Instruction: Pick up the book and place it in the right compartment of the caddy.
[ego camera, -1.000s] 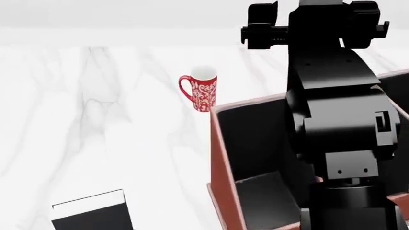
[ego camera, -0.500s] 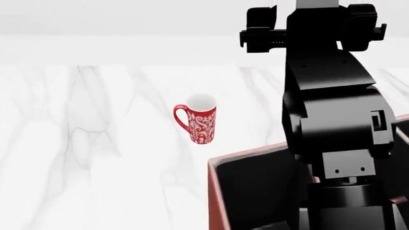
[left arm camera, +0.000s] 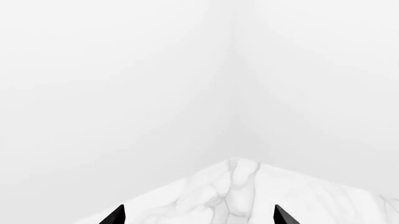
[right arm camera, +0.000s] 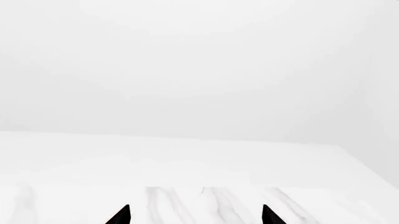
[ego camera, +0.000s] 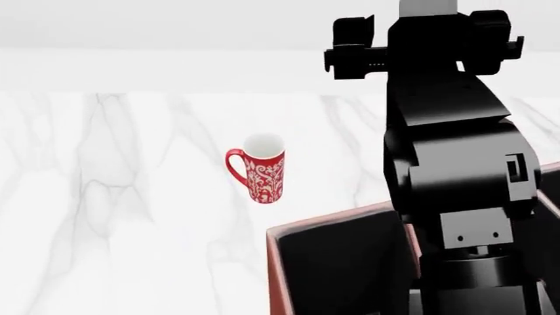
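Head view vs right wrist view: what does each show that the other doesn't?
Only the head view shows the red patterned mug, upright and apart from the caddy, whose corner and black interior sit at the bottom, plus the right arm raised over it. Only the right wrist view shows the right gripper, fingertips apart with nothing between them, aimed at bare wall. Both show the white marble table. The book appears in neither.

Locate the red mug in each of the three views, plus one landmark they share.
Head view: the red mug stands left of centre on the marble table, beyond the caddy.
Left wrist view: not in it.
Right wrist view: not in it.
Shared landmark: the veined marble table, also low in both wrist views.
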Controlling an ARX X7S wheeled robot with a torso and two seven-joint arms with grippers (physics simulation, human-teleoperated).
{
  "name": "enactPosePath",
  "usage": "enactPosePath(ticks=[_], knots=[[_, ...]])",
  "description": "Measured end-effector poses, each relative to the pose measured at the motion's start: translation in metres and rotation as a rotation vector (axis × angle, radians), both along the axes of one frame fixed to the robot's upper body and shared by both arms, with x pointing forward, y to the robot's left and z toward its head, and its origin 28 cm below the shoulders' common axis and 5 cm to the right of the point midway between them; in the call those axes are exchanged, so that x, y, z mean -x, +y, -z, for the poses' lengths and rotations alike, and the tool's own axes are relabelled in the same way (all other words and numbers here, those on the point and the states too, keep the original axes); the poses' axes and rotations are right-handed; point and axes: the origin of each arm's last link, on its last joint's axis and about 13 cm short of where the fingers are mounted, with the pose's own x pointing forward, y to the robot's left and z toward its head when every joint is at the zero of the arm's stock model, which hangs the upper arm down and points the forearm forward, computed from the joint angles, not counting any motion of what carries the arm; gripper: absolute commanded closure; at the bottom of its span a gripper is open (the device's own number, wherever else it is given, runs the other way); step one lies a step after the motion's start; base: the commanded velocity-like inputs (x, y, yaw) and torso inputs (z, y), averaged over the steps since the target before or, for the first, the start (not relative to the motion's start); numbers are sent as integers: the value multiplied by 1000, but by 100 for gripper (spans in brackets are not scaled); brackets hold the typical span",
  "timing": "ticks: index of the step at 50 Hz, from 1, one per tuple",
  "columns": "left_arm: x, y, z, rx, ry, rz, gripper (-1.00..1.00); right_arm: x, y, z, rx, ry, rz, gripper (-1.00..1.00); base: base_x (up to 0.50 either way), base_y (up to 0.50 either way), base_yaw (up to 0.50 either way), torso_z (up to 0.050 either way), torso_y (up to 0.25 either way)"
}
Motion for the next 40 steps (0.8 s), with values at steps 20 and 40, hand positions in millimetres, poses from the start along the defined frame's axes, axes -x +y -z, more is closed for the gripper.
enactPosePath(ticks=[20, 40], knots=[[0, 0, 1, 1, -2, 1, -100, 4, 4, -2, 35, -5, -31, -100, 50, 0, 0, 0, 0], [0, 0, 0, -3, -7, 1, -100, 26, 23, -16, 48, 78, -430, -100, 0, 0, 0, 0, 0]])
